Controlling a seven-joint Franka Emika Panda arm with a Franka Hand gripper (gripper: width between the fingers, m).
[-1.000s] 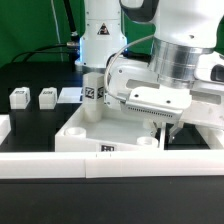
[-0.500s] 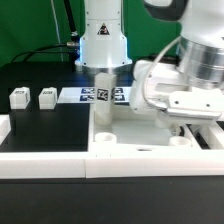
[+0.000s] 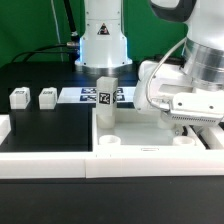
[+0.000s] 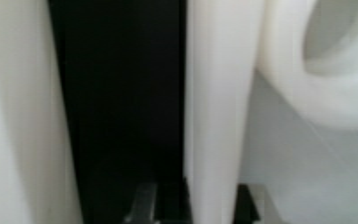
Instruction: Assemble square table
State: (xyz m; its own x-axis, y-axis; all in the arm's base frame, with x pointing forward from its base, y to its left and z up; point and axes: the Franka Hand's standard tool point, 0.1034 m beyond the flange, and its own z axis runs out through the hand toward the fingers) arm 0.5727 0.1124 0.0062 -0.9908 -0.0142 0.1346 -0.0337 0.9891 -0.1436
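The square table's white panel (image 3: pixel 140 130) lies flat at the front, rim up, with round corner sockets (image 3: pixel 110 143). One tagged leg peg (image 3: pixel 105 98) stands upright at its far corner on the exterior view's left. Two more leg pegs (image 3: pixel 18 98) (image 3: pixel 46 97) lie on the black surface at the exterior view's left. My gripper (image 3: pixel 182 124) hangs over the panel's side at the exterior view's right. In the wrist view the gripper (image 4: pixel 202 205) is shut on the panel's thin raised rim (image 4: pixel 211 90), with a dark finger (image 4: pixel 149 205) on each side and a round socket (image 4: pixel 327 60) beside it.
The marker board (image 3: pixel 85 95) lies flat behind the panel, in front of the arm's base (image 3: pixel 103 45). Long white bars (image 3: pixel 45 165) edge the black surface at the front and at the exterior view's left (image 3: pixel 4 126).
The panel, held by its rim, has slid toward the exterior view's right with the upright peg on it. My arm moved the same way. The two loose pegs stayed put.
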